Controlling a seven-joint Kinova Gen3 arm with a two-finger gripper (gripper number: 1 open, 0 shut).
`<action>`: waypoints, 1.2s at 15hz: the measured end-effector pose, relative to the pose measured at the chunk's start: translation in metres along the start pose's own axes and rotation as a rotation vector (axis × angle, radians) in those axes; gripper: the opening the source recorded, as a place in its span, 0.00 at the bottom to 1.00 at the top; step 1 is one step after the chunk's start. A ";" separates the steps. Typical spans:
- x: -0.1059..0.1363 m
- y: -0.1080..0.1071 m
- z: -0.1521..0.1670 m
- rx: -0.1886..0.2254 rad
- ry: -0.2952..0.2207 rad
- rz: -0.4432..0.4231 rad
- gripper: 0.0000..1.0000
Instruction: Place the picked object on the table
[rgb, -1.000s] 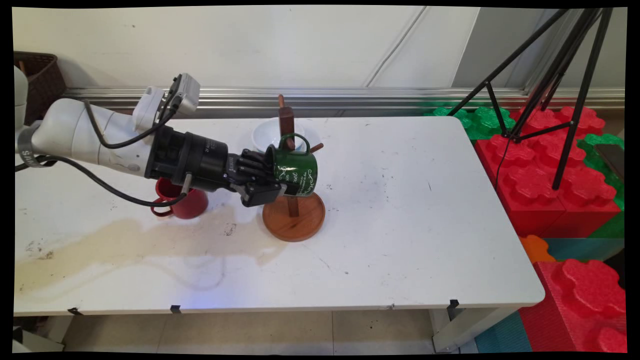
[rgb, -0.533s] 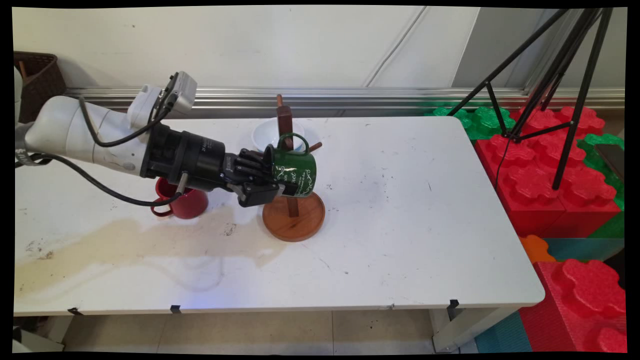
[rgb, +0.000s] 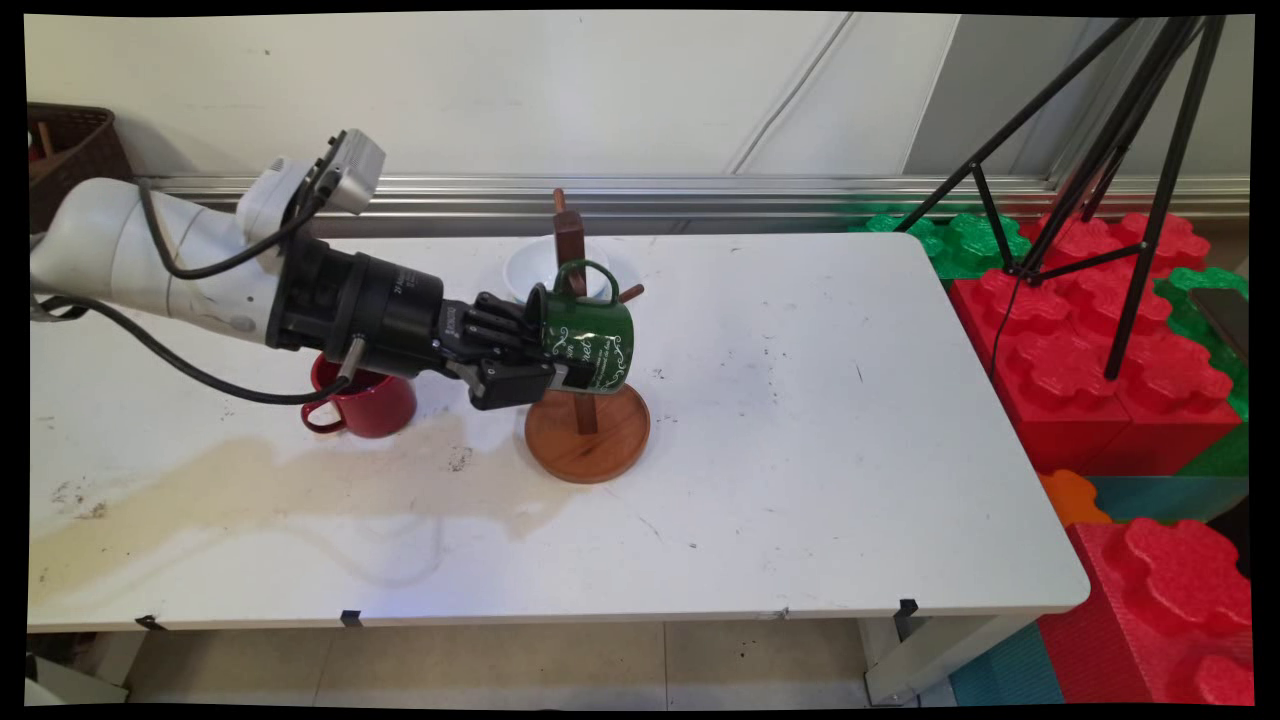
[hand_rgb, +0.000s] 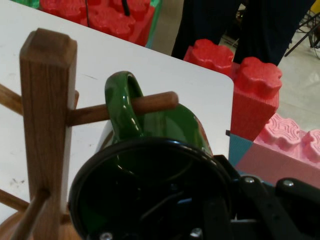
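**Green mug on the peg, jaws still around its rim**

The white desk (rgb: 800, 480) runs along a pale wall, with the arm's shadow spread over its near left part and red and green foam blocks (rgb: 1110, 370) stacked off its right edge, a black tripod (rgb: 1100, 150) standing among them.

Past the shadow sits the round wooden base of a mug rack (rgb: 588, 432), about midway between the near and far edges and left of the desk's middle. Its upright post rises from that base with short pegs sticking out. A green mug (rgb: 590, 345) with white lettering lies on its side above the base, and in the hand view its handle is looped over one peg (hand_rgb: 150, 104), which pokes through the loop.

The gripper (rgb: 545, 350) reaches in slanting down from the left, its jaws pinching the mug at the rim, one finger inside the mouth and one along the outer wall. Just left of the rack, partly under the wrist, a red mug (rgb: 365, 405) stands upright on the desk.

Farther back, behind the post and near the far edge, a white bowl (rgb: 530, 270) rests on the desk. A dark wicker basket (rgb: 70, 150) stands at the far left by the wall.
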 end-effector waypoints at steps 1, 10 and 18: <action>0.001 0.001 -0.001 -0.005 0.001 -0.001 0.00; 0.009 0.015 -0.005 -0.049 0.009 -0.002 0.00; 0.012 0.028 -0.011 -0.089 -0.006 -0.006 0.00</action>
